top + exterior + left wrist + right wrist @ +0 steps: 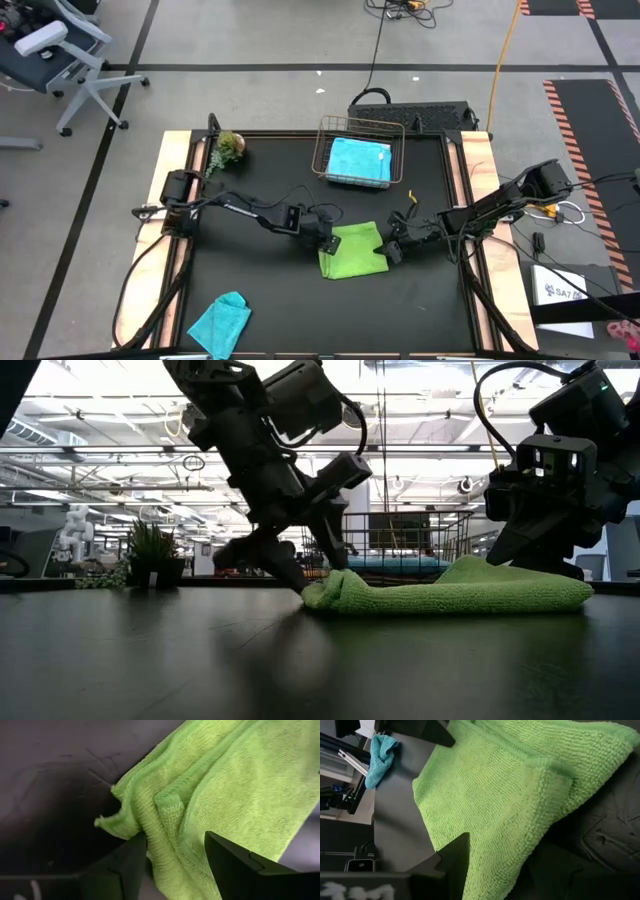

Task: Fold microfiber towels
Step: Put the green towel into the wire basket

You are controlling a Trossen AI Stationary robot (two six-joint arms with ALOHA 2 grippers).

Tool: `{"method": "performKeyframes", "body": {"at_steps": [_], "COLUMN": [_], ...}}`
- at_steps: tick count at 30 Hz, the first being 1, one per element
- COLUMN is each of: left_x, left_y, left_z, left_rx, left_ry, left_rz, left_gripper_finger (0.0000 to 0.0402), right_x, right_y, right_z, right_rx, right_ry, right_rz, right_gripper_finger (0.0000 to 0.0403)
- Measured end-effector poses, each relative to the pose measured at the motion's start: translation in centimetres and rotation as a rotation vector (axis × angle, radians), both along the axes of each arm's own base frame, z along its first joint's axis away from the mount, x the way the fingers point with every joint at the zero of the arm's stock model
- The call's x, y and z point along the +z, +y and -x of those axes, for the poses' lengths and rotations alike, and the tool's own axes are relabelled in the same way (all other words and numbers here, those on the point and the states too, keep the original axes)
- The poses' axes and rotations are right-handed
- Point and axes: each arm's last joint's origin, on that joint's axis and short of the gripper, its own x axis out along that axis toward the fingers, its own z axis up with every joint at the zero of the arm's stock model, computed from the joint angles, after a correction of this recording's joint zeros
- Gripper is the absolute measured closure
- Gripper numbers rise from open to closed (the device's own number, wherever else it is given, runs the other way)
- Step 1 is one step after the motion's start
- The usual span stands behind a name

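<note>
From above, the left gripper [325,238] and right gripper [394,249] flank the lime green towel [354,251] mid-table, both spread wide, gripping nothing. A sky blue towel [358,160] lies in the wire basket [399,133]. At table level, layers look stacked; edges should align before pressing flat.

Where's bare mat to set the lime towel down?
Bare mat lies between the plant and wire basket, and right of the teal towel. Centre is crowded: both hands, left and right, flank the lime towel.
</note>
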Motion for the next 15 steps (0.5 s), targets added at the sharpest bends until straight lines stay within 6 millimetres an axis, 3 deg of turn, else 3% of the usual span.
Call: {"method": "performKeyframes", "body": {"at_steps": [10, 15], "left_x": [0.26, 0.17], "left_y": [0.25, 0.27], "left_z": [-0.87, -0.76], "left_rx": [0.039, 0.057], "left_ry": [-0.106, -0.093], "left_rz": [-0.061, -0.057], "left_gripper_finger": [0.0196, 0.0247], "right_x": [0.0, -0.14], "right_y": [0.0, -0.04], "right_z": [0.0, 0.09], "right_rx": [0.0, 0.012], "right_ry": [0.0, 0.013], "right_rz": [0.0, 0.03], "right_gripper_finger": [0.0226, 0.0277]}}
